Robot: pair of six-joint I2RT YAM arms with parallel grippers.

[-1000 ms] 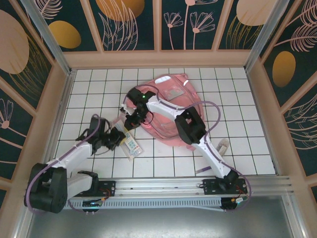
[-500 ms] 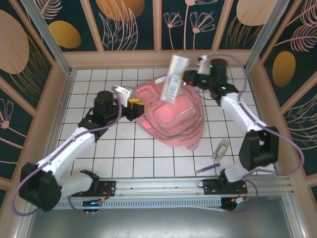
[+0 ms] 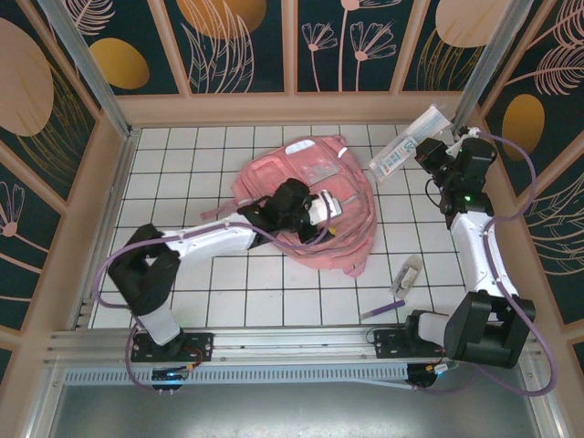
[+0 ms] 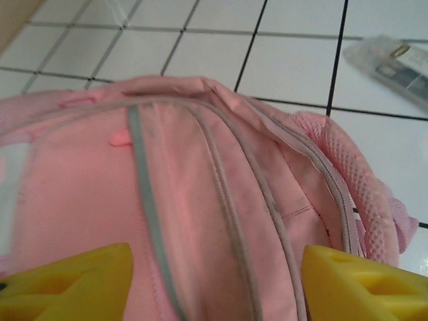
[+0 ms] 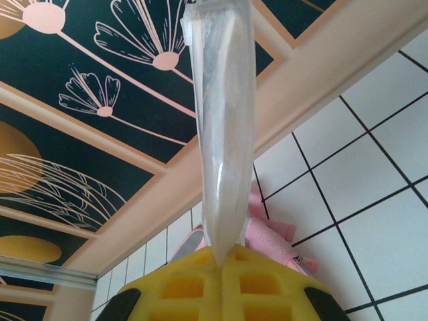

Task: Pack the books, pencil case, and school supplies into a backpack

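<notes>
Your right claw (image 3: 426, 148) stays shut on the pencil case (image 3: 400, 153), now raised at 1 o'clock of the desk (image 3: 182, 173), away from the backpack (image 3: 351, 224). Your left claw (image 3: 321, 208) has opened, empty, above the backpack, so the case is not yet packed.

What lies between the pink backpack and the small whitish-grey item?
Only bare white tiles, seen in the top view, separate the backpack from the whitish-grey item.

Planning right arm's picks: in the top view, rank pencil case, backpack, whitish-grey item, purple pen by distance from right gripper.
1. pencil case, held in the right gripper, far right
2. backpack, centre
3. whitish-grey item, front right
4. purple pen, front right
</notes>
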